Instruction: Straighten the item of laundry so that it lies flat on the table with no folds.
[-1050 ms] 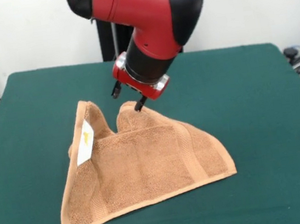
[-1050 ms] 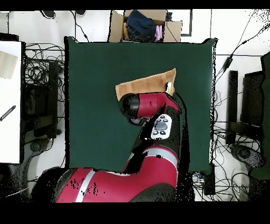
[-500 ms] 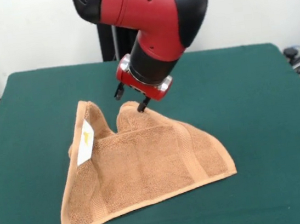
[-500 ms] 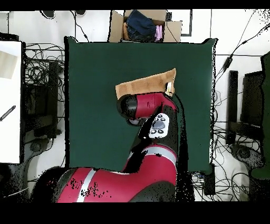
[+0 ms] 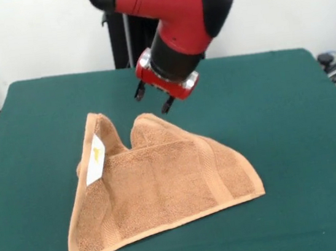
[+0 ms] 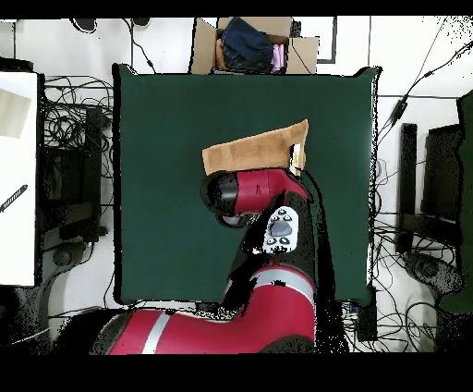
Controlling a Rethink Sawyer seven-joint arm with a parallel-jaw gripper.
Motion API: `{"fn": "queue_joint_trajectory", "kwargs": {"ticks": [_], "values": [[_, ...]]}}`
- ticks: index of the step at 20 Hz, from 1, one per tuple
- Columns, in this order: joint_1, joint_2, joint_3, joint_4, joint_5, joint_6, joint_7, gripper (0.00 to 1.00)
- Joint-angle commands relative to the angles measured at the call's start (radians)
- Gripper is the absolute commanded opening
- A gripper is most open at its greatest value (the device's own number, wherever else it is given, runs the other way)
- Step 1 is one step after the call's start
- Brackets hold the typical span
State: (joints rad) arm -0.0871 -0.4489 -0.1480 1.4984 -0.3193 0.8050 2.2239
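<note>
Covering most of the scene, the tabletop [image 5: 291, 121] is a broad dark green surface, and the orange-tan towel [image 5: 164, 188] lies on it as the landmark for everything else: roughly central, closer to the front edge than the back, and well inside every side. It is not flat. Its bulk forms a rough triangle with a straight lower hem, one woven band running diagonally down its right half, and two raised peaks at the top where cloth is doubled over; the left flap is turned back, showing the small white label [image 5: 96, 161]. The end effector [image 5: 154, 97] hangs just above and behind the right-hand peak, clear of the cloth, its two dark fingertips apart with nothing between them. In the overhead view the arm hides the back part of the towel, so the front view is the better guide. To do this step well, the grasp probably belongs on the edge of a folded-over layer only, pinched low, then drawn outward away from the towel's middle, keeping the layer beneath from dragging along.
</note>
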Motion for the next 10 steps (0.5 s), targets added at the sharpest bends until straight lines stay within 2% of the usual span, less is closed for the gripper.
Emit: {"fn": "queue_joint_trajectory", "kwargs": {"ticks": [1, 4, 10], "values": [[-0.035, -0.151, 0.142, 0.234, 0.003, -0.020, -0.134, 1.00], [-0.037, -0.159, 0.152, 0.248, -0.010, -0.021, -0.127, 1.00], [-0.027, -0.109, 0.147, 0.226, -0.060, -0.070, -0.088, 1.00]]}}
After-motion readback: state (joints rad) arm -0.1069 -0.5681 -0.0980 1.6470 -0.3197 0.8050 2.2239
